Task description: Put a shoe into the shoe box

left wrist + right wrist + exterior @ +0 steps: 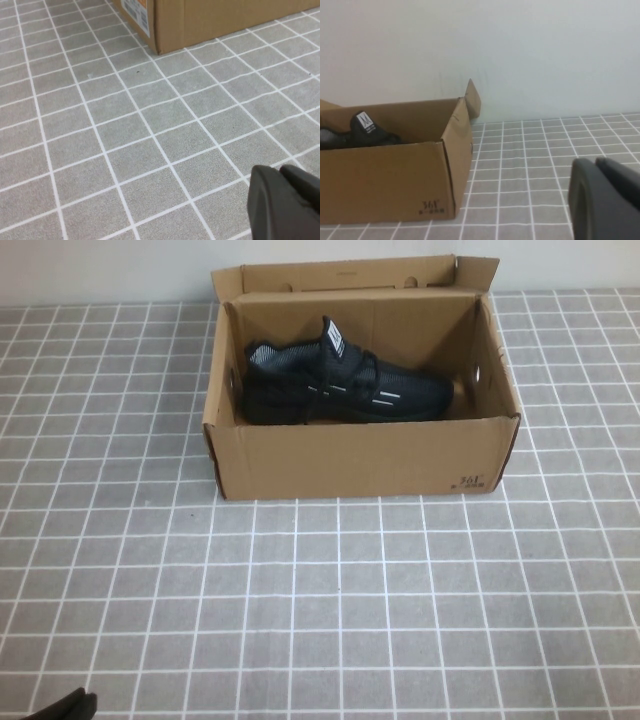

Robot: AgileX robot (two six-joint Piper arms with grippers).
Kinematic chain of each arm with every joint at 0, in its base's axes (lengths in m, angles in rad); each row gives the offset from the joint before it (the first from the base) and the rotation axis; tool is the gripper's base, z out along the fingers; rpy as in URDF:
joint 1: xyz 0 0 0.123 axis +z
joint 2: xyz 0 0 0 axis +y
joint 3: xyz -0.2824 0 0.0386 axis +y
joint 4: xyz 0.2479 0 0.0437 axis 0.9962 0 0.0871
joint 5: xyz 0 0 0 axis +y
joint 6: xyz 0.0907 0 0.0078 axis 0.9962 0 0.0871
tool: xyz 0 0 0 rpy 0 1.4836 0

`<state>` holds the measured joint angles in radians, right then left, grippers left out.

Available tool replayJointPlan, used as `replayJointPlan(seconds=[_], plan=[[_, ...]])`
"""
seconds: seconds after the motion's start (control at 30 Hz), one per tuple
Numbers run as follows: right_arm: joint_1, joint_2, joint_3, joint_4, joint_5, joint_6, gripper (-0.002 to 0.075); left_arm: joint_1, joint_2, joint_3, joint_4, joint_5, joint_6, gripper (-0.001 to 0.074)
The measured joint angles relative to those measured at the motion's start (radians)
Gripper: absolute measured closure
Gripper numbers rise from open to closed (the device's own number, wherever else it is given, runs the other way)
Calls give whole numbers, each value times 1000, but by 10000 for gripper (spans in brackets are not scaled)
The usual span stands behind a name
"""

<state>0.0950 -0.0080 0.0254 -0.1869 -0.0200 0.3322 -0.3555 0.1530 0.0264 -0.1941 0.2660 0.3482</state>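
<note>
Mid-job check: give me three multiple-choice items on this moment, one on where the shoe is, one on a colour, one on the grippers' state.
1. Where is the shoe?
A. on the tiles beside the box
B. inside the shoe box
C. in a gripper

2. What colour is the shoe's tongue label?
A. white
B. red
C. yellow

3. How do the left gripper and right gripper stand?
A. both open
B. one gripping the shoe
C. both shut and empty

Key: B, the shoe lies in the open box; A, the label shows white; C, both sets of fingers meet, over the tiled table, away from the box.
</note>
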Motion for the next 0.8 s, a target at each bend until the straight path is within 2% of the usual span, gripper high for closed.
replayJointPlan(seconds=[0.2,0.43,0.5,0.63,0.8], plan=[[48,0,0,0,2,2,742,0,0,0,0,0,0,736],[50,0,0,51,2,-10,742,0,0,0,0,0,0,736],[50,0,0,131,11,-94,742,0,0,0,0,0,0,736],[50,0,0,389,103,-421,742,0,0,0,0,0,0,736],[50,0,0,452,260,-514,742,0,0,0,0,0,0,736]])
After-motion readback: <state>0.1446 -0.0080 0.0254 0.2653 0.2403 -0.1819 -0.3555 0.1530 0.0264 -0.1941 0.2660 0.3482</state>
